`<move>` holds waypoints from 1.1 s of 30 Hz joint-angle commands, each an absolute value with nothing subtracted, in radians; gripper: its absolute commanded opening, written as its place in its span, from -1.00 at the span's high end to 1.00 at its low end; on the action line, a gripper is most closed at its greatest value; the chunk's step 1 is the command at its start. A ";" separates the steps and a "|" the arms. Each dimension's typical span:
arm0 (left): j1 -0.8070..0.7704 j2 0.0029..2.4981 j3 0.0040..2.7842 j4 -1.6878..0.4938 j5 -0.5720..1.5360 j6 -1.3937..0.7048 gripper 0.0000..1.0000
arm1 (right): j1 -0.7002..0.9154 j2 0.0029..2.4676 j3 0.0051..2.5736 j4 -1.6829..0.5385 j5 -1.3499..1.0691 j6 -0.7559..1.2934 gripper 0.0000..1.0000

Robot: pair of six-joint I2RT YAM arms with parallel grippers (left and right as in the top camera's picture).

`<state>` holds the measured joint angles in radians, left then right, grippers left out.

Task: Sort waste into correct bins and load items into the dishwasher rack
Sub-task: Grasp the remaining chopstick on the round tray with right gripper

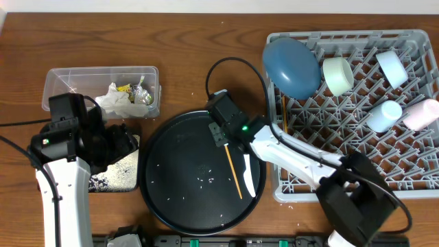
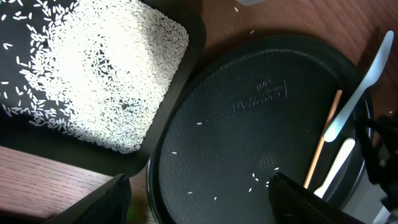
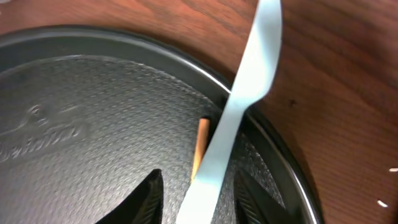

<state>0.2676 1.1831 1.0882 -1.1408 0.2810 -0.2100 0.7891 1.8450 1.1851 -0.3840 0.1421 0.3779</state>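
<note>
1. So, the right claw (image 3: 198, 179) sits low over the right edge of the round black tray (image 3: 93, 124). Its fingers (image 3: 149, 196) are apart and not clamped on anything.
2. A white plastic utensil (image 3: 249, 87) runs straight through the gap between those fingers, with a sliver of space on either side. Its broad end pokes past the tray rim, over the wooden counter (image 3: 348, 93).
3. One end of the chopstick (image 3: 200, 146) lies on the tray right beside that utensil, also inside the gap.
4. From overhead, the chopstick's length and a second white utensil (image 1: 248, 175) lie side by side on the round tray, just off the claw's tips.
5. The left claw (image 2: 199, 180) is spread wide with nothing in it. It hovers where the shallow black tray (image 2: 186, 62) meets the round one. The rice (image 2: 112, 74) is heaped in the shallow tray, and a few stray grains dot the round one.
6. The clear tub (image 1: 62, 79) holds the crumpled tissue (image 1: 113, 99). The rack (image 1: 357, 151) already carries the dark-blue plate (image 1: 291, 66).
</note>
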 commanded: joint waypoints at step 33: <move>0.272 1.190 1.084 -1.140 0.268 -0.216 -0.44 | 0.764 1.963 1.185 -0.319 0.176 0.500 0.98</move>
